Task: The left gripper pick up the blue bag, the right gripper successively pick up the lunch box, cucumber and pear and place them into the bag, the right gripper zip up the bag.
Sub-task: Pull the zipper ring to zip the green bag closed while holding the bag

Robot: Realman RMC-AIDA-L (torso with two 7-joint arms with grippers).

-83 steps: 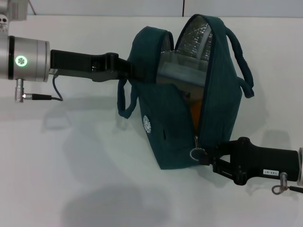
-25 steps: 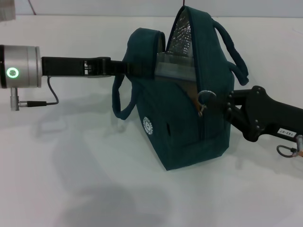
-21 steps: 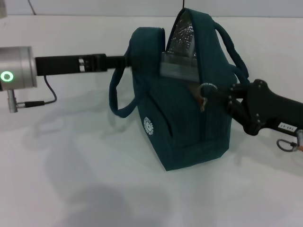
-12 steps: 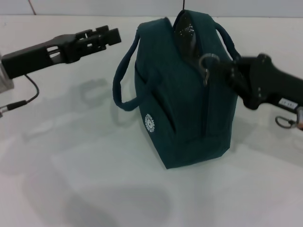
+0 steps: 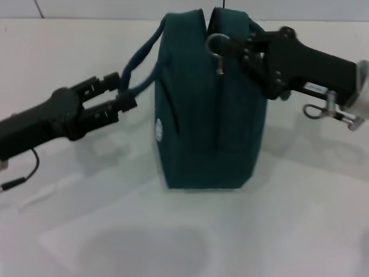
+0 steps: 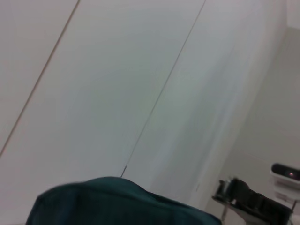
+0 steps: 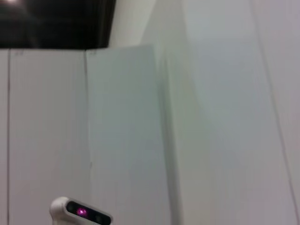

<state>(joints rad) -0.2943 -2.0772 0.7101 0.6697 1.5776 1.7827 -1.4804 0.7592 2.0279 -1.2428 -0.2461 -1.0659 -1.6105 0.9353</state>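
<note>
The blue bag (image 5: 210, 109) stands upright on the white desk (image 5: 173, 242), its side zipper run up to the top edge. The right gripper (image 5: 236, 47) sits at the bag's upper corner, fingers closed on the metal ring pull (image 5: 217, 47). The left gripper (image 5: 118, 95), fingers parted and empty, lies just beside the bag's loop handle (image 5: 140, 60).

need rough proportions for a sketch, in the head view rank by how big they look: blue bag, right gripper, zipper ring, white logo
1. blue bag
2. right gripper, though it may look big from nearness to the camera
3. zipper ring
4. white logo, seen edge-on; close to the ring, so unsure
</note>
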